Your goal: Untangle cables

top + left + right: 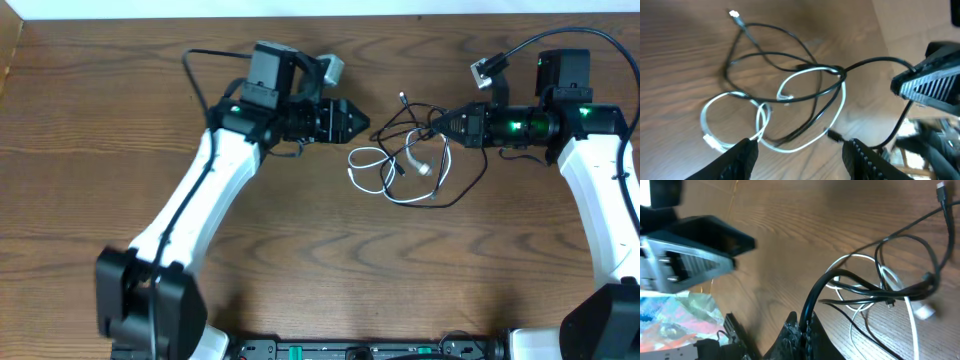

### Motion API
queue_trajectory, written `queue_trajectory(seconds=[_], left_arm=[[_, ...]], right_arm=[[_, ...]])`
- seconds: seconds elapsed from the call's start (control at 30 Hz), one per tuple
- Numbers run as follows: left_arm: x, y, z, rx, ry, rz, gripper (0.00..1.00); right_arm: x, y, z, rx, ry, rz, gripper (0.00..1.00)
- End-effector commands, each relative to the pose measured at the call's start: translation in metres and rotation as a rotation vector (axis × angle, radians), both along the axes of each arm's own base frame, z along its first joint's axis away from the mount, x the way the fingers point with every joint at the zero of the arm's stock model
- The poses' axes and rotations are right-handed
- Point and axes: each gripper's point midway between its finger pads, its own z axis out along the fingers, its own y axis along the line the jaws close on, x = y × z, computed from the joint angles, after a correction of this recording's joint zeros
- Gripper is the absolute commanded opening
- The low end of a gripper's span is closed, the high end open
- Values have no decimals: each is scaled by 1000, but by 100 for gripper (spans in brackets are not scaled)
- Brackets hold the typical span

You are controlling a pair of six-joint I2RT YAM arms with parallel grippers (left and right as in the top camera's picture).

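- Counter (300,270): wooden, both cords hang above it.
- White cable (420,165): slack loops midway between the side edges and closer to the far edge. It threads through the black cable.
- Black cable (812,300): crosses over and under the white loops. One plug end (402,98) points at the far edge.
- Right gripper (450,127): fingers clamped on the black cable.
- Left gripper (360,125): fingers (742,155) apart and empty, just beside the tangle.
- Hazard: if the right gripper pulls alone, it will likely drag the white cable along or cinch the crossing. If the left fingers close carelessly, they may trap both cords.
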Motion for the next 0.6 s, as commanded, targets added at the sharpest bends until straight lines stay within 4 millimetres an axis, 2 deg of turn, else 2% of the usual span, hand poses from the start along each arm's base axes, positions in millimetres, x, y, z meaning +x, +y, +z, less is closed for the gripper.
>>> queue_trajectory(seconds=[0.0,0.23,0.37,0.57], left_arm=[[-10,-25,2,-73,-25,-138,59],[-11,-45,-32,-18,-21,-188,59],[-12,-53,-44,18,-23,-193,59],[-8,-56,-74,135,-26,-154,59]], right_arm=[[-2,4,13,28,-40,29,1],[-4,4,12,29,-27,29,1],[-5,4,12,28,-25,29,1],[-6,4,12,29,-18,29,1]])
